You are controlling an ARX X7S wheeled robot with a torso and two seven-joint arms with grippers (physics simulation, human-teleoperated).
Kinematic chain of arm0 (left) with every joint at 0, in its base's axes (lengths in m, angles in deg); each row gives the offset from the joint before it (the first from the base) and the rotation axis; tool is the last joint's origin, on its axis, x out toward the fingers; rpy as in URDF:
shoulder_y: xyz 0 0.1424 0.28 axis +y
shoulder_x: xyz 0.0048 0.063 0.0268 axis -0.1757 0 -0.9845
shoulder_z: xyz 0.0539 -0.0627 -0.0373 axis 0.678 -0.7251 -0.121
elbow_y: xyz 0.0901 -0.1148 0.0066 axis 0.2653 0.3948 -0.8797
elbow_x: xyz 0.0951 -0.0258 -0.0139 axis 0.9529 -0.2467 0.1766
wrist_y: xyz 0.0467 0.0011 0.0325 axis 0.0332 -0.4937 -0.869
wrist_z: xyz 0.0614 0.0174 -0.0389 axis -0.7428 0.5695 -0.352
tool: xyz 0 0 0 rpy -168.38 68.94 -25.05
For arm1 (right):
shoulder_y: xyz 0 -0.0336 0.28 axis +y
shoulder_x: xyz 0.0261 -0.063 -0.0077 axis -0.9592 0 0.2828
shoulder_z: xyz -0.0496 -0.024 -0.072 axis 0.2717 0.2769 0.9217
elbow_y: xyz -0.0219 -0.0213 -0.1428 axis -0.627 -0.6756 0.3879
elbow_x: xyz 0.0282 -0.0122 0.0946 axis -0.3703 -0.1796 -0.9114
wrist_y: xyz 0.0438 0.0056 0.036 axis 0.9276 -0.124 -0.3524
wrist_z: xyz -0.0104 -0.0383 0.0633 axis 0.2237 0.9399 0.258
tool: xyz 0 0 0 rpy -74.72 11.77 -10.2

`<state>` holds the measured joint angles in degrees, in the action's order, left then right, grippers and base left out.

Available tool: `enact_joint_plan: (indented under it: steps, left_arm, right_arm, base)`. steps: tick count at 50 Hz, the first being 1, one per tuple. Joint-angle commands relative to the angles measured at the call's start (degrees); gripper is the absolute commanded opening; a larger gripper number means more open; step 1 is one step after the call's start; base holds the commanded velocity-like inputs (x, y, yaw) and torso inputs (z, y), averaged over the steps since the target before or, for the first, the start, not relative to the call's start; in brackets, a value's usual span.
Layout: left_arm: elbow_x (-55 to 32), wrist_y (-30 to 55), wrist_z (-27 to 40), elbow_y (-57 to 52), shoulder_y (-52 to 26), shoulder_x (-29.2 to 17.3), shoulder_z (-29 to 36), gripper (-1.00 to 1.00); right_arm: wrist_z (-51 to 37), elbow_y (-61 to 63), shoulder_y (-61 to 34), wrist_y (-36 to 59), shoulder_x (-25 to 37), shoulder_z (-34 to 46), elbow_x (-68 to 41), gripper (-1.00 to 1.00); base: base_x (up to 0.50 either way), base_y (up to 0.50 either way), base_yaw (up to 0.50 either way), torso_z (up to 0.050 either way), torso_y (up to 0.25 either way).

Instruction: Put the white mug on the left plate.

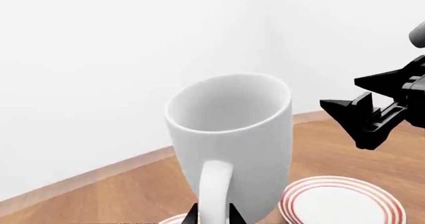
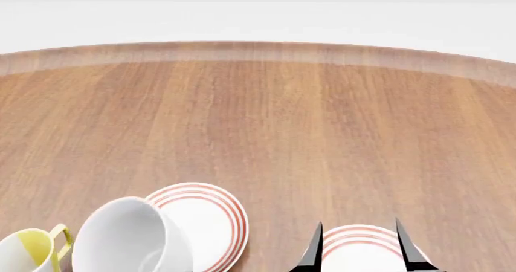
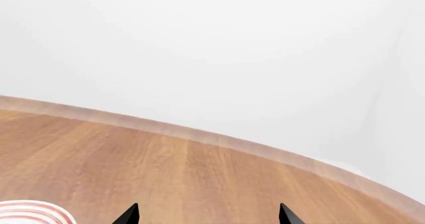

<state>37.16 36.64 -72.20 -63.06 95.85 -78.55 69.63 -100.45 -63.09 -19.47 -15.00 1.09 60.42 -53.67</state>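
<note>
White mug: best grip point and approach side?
Grip the white mug by its loop handle, coming from the handle side. The handle faces the left gripper, whose fingertips already flank it; the body looks too wide to span.

The far and middle table (image 2: pixel 266 121) lay bare wood, open to either arm. Obstacles crowded the near edge only: the white mug (image 2: pixel 129 239) stood over the near-left part of the left plate (image 2: pixel 211 220), with a yellow mug (image 2: pixel 28 251) just beside it. Bare wood separated that plate from the right plate (image 2: pixel 359 251), over which the right gripper (image 2: pixel 359 248) hung, tips spread.
</note>
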Motion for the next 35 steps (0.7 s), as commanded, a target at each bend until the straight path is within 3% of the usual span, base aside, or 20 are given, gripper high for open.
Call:
enact_joint_plan:
  steps: [1, 35]
  left_arm:
    - [-0.72, 3.57, -1.1, 4.09, -6.85, 1.41, 1.38, -1.0]
    - [-1.52, 11.16, -1.3, 8.68, -17.37, 3.4, 3.13, -1.0]
  right_arm:
    - [-0.16, -0.27, -0.02, -0.28, 0.19, 0.09, -0.24, 1.0]
    - [-0.76, -0.62, 0.77, -1.47, 0.82, 0.09, -1.05, 1.0]
  base:
    - [0.0, 0.0, 0.0, 0.0, 0.0]
    - [0.0, 0.0, 0.0, 0.0, 0.0]
